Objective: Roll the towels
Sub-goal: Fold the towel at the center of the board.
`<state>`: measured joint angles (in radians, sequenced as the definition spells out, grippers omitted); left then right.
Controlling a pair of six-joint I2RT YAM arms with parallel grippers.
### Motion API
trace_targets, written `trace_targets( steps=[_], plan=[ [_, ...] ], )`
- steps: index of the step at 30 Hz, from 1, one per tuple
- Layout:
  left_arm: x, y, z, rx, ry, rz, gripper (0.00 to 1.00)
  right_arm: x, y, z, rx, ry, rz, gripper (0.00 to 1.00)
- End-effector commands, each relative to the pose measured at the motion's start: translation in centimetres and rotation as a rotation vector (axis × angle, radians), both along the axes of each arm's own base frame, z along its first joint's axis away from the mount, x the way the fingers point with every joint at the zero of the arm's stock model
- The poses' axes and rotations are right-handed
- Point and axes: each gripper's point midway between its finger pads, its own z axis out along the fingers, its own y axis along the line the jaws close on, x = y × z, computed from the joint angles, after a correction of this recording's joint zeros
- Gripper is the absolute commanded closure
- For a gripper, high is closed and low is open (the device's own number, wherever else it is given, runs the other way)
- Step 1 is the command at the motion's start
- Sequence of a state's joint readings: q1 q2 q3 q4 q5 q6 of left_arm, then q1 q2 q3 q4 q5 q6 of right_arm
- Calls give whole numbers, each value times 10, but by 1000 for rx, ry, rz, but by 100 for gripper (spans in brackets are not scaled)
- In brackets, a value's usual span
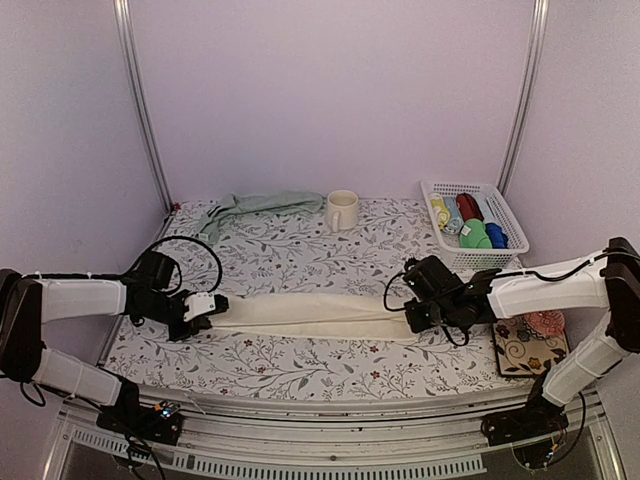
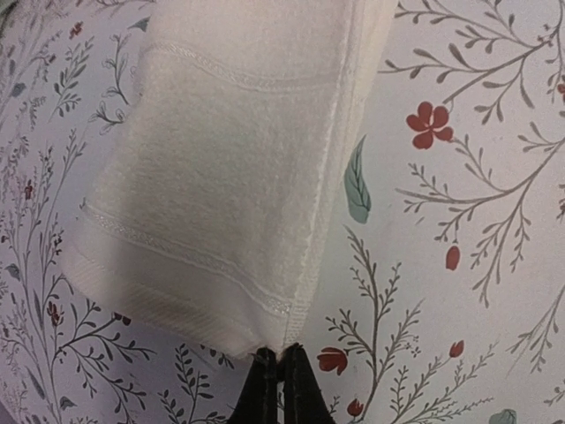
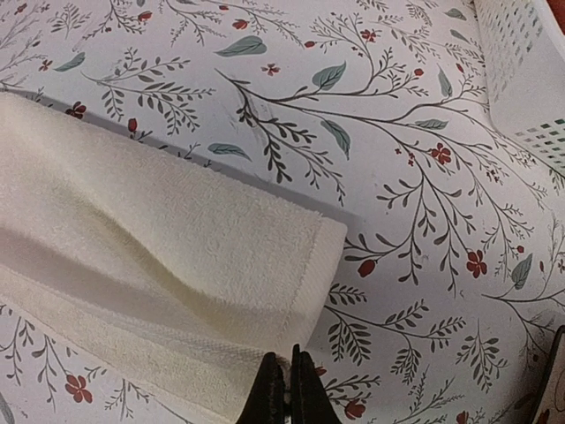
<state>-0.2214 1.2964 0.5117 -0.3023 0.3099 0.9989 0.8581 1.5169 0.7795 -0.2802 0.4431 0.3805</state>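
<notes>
A cream towel (image 1: 310,313), folded lengthwise into a long strip, stretches across the middle of the floral table. My left gripper (image 1: 200,308) is shut on its left end; the left wrist view shows the cream towel's (image 2: 221,177) corner pinched at my left gripper (image 2: 281,353). My right gripper (image 1: 418,318) is shut on the right end; in the right wrist view the cream towel's (image 3: 168,256) folded corner sits in my right gripper (image 3: 289,360). A pale green towel (image 1: 255,206) lies crumpled at the back left.
A cream mug (image 1: 341,210) stands at the back centre. A white basket (image 1: 500,215) with rolled coloured cloths sits at the back right; the basket's wall (image 3: 521,62) shows in the right wrist view. A patterned square mat (image 1: 527,348) lies by the right arm.
</notes>
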Motion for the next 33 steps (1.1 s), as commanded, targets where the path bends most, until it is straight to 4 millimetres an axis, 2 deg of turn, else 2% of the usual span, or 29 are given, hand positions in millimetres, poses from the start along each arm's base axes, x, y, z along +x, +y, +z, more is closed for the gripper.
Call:
trace_targets(
  steps=[1,11,30,31,33],
  plan=[
    [1,0,3,-8,12,-8,100,-8,-9,-1,-11,0,-31,98],
    [17,0,8,-19,-18,56,100,-12,1,-26,-85,42,-13,98],
    [23,6,0,7,-21,85,100,-28,2,-15,-103,9,-15,97],
    [23,5,0,5,-21,83,100,-29,3,-14,-99,7,-13,97],
    [22,5,0,6,-17,82,100,-30,5,-14,-90,8,-3,87]
  ],
)
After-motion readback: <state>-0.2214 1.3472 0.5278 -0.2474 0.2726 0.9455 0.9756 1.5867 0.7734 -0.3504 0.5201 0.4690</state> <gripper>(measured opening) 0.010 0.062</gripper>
